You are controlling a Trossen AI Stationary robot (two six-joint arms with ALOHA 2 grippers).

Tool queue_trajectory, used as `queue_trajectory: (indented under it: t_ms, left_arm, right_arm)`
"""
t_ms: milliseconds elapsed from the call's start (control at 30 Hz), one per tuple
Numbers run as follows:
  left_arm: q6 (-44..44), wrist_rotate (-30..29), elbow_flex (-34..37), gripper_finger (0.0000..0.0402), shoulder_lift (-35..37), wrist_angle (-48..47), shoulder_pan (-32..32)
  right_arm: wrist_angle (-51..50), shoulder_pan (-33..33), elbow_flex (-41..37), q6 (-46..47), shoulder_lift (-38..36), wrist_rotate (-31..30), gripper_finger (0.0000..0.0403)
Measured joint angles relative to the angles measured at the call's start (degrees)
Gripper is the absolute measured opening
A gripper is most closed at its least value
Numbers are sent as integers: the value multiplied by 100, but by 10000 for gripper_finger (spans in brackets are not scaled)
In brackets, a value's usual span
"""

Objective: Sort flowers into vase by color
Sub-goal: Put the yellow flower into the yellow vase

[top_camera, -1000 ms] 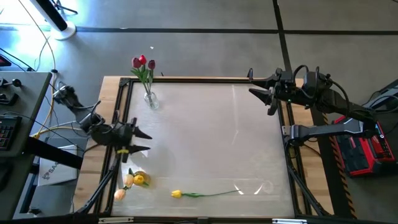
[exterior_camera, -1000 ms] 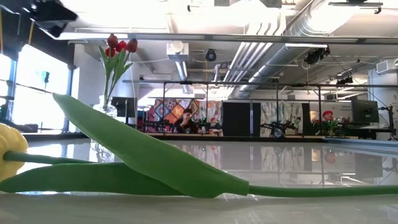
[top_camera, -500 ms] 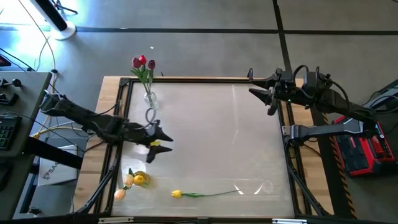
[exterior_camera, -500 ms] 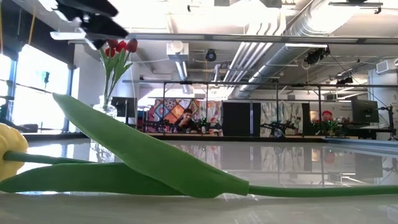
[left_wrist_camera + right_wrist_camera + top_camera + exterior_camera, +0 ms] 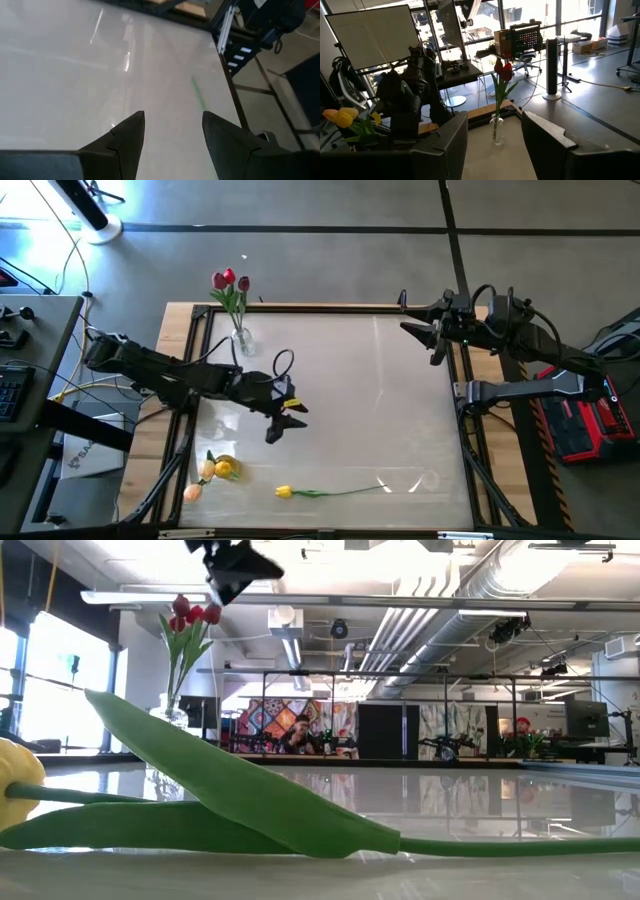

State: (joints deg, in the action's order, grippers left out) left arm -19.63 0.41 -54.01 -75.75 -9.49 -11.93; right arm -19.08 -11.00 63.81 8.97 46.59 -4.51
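Standing already in the far-left vase (image 5: 241,340), red tulips (image 5: 229,279) are sorted; one yellow tulip (image 5: 284,492) lies near, left gripper (image 5: 285,417) and right gripper (image 5: 420,326) spread empty

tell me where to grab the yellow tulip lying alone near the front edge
Probably mid-stem, from straight above. The yellow tulip lies flat, its thin stem running sideways across the table, so fingers should straddle the stem crosswise, clear of the head and leaves.

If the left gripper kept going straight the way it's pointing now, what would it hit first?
Probably the bare table top. The left gripper, open and empty, points down and across the white surface. The lone yellow tulip's thin green stem lies just off that line, so depth permitting, it might brush that stem instead.
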Motion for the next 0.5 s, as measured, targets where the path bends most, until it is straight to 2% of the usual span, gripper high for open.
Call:
queue_trajectory:
  t_ms: [133, 333, 500]
  left_arm:
    - [171, -266, -135, 177, -14, -13, -2]
    - [-180, -481, -151, 153, 133, -13, -2]
    - [-283, -492, -151, 91, 186, -38, -2]
  right_arm:
    - [0, 0, 0, 0, -2, 0, 174]
    - [-1, 0, 0, 0, -1, 0, 174]
    - [-1, 0, 0, 0, 0, 0, 174]
